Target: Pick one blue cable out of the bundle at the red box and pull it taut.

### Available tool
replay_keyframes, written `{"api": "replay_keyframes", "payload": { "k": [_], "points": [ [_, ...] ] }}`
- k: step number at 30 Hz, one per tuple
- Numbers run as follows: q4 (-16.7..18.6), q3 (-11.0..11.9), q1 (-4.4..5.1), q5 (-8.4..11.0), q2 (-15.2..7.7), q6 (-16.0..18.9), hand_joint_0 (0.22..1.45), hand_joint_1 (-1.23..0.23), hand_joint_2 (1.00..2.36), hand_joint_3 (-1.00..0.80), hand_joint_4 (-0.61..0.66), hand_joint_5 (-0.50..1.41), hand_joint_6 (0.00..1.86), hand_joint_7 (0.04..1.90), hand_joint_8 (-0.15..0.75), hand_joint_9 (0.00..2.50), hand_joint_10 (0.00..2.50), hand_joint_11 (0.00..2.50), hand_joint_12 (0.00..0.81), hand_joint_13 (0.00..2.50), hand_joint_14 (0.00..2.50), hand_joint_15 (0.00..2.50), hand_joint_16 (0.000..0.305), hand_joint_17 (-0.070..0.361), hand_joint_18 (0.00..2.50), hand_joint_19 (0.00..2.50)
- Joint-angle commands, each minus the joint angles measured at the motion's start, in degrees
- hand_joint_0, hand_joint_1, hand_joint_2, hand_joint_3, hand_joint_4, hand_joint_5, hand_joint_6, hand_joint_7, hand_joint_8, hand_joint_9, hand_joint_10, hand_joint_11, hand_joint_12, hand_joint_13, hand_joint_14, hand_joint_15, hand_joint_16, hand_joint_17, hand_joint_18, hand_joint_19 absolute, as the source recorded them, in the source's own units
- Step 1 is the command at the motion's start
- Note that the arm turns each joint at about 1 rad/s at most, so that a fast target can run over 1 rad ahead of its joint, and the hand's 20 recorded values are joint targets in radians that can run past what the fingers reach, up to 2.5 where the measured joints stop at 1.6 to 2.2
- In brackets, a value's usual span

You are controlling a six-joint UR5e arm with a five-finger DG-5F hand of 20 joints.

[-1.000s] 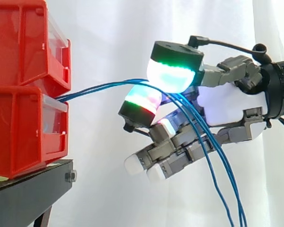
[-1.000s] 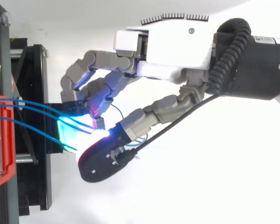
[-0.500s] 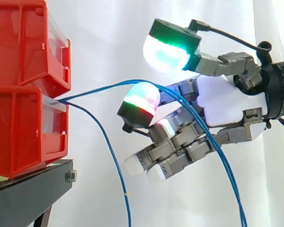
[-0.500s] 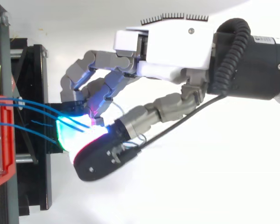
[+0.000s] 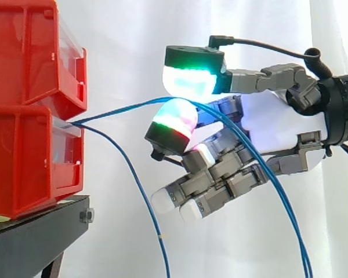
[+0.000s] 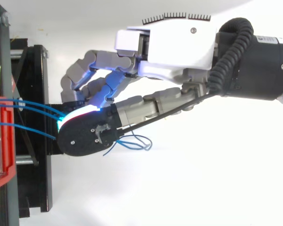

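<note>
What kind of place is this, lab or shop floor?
Probably a robotics lab test rig: stacked red bins on a black stand, a white curtain as backdrop, and the robot hand at blue cables coming from the bins.

blue cables from red box pass under hand | loose cable loop just beside its thumb tip
</note>
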Motion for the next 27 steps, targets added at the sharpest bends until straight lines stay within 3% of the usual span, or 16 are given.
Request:
{"api": "replay_keyframes", "payload": {
  "k": [1, 7, 11, 15, 17, 22, 27],
  "points": [
    [0.0, -0.02, -0.03, -0.02, -0.06, 0.02, 0.58, -0.6, 1.02, -0.18, 0.06, -0.2, 0.92, 1.0, 0.315, 0.89, 0.02, 1.03, 0.384, 0.48, 0.01, 0.31, 0.05, 0.112, 0.44, 0.26],
    [0.0, -0.02, -0.03, -0.02, 0.02, -0.07, 0.61, -0.7, 1.02, -0.2, 0.1, -0.2, 0.93, 0.97, 0.314, 0.9, 0.01, 1.04, 0.384, 0.49, 0.01, 0.3, 0.05, 0.112, 0.47, 0.24],
    [0.0, -0.02, -0.03, -0.02, 0.02, -0.16, 0.64, -0.76, 1.01, -0.29, 0.09, -0.19, 0.92, 0.98, 0.315, 0.9, 0.01, 1.05, 0.383, 0.5, 0.01, 0.29, 0.05, 0.112, 0.49, 0.22],
    [0.0, -0.02, -0.21, -0.02, 0.02, -0.16, 0.73, -0.82, 1.0, -0.5, 0.06, -0.19, 0.92, 0.99, 0.307, 0.9, 0.01, 1.04, 0.382, 0.51, 0.01, 0.28, 0.05, 0.112, 0.51, 0.17],
    [0.0, -0.02, -0.21, -0.02, -0.06, -0.16, 0.73, -0.82, 1.0, -0.5, 0.06, -0.19, 0.92, 0.96, 0.304, 0.89, 0.01, 1.03, 0.38, 0.51, 0.01, 0.27, 0.05, 0.111, 0.52, 0.16],
    [0.0, 0.07, -0.29, -0.02, 0.02, -0.24, 0.67, -0.86, 1.0, -0.5, 0.09, -0.18, 0.92, 0.96, 0.302, 0.9, 0.01, 1.04, 0.377, 0.51, 0.01, 0.27, 0.049, 0.111, 0.53, 0.16],
    [0.0, -0.02, -0.38, -0.02, -0.06, -0.24, 0.5, -0.88, 1.0, -0.5, 0.1, -0.18, 0.93, 0.94, 0.328, 0.91, 0.01, 1.05, 0.401, 0.52, 0.01, 0.29, 0.054, 0.121, 0.53, 0.18]
  ]
}}
